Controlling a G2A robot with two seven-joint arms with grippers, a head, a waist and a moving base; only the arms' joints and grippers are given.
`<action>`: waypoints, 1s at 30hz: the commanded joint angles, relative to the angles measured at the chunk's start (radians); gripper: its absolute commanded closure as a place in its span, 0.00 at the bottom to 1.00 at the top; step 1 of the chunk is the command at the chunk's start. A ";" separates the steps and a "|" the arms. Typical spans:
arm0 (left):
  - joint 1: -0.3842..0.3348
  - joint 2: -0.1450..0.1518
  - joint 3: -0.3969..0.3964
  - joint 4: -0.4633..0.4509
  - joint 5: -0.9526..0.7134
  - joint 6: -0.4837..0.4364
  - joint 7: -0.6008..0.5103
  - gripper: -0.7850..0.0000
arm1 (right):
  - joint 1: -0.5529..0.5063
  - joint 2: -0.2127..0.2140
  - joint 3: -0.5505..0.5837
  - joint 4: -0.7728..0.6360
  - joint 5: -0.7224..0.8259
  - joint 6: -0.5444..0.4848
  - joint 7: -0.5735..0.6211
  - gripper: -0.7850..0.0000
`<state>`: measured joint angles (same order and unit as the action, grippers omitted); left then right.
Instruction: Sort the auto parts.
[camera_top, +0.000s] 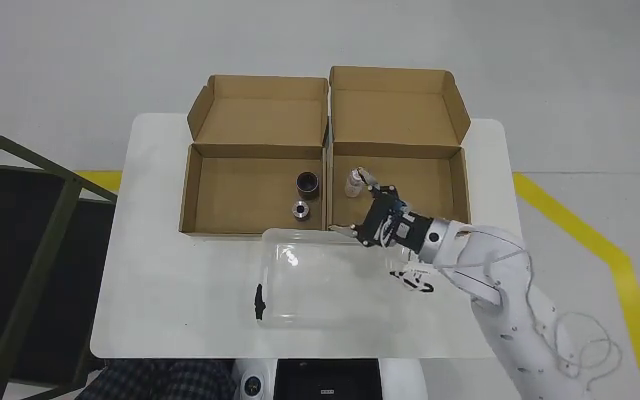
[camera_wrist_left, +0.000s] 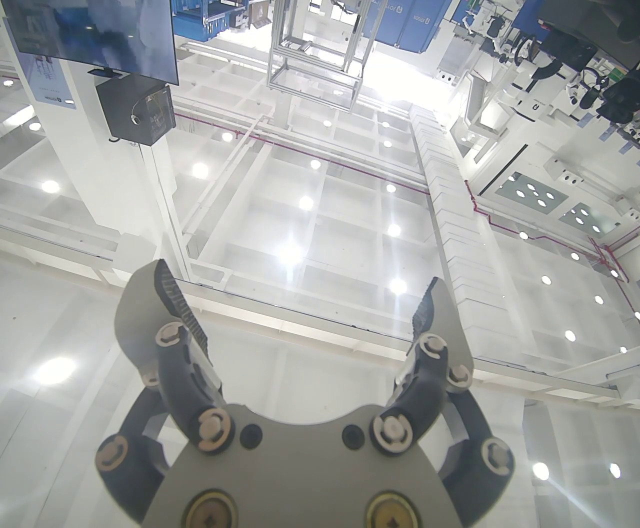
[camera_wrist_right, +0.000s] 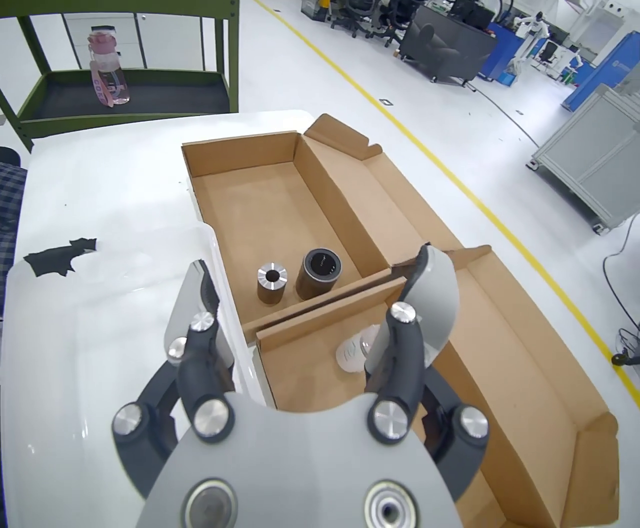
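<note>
On a white table (camera_top: 150, 200), two metal cylinders (camera_top: 307, 183) stand in the left box (camera_top: 200, 200) of an open cardboard pair, and a clear part (camera_top: 354, 182) lies in the right box (camera_top: 455, 190). The right gripper (camera_top: 358, 208) hovers wide open (empty) near that part. The left gripper (camera_wrist_left: 297, 274) gapes empty too.

This is a big industrial robotics lab or workshop hall. The floor (camera_wrist_right: 280, 85) is pale, glossy and seamless, marked with a yellow lane line (camera_top: 575, 225). Overhead runs a high white coffered ceiling (camera_wrist_left: 350, 215) set with round lights (camera_wrist_left: 305, 202) and thin red pipes (camera_wrist_left: 300, 150), with a large wall screen (camera_wrist_left: 95, 35) mounted high up. Around the room stand an aluminium-frame cage (camera_wrist_right: 590, 165), blue cabinets (camera_wrist_right: 502, 52), a group of office chairs (camera_wrist_right: 350, 15) and a green metal rack (camera_wrist_right: 125, 95) carrying a pink water bottle (camera_wrist_right: 107, 70).
</note>
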<state>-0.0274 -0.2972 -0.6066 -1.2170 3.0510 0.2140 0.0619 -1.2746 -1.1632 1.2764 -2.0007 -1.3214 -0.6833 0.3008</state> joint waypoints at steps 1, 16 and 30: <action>0.000 0.000 0.000 0.000 0.000 0.000 0.000 0.00 | -0.057 0.008 0.058 -0.014 -0.013 -0.002 -0.045 0.13; 0.000 0.000 0.000 0.000 0.000 0.000 0.000 0.00 | -0.357 0.041 0.366 -0.019 -0.058 0.022 -0.340 0.00; 0.000 0.000 0.000 0.000 0.000 0.000 0.000 0.00 | -0.549 0.049 0.537 0.082 -0.073 0.059 -0.577 0.00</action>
<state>-0.0274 -0.2971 -0.6066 -1.2170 3.0510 0.2140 0.0619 -1.8132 -1.1145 1.8084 -1.9221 -1.3887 -0.6262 -0.2626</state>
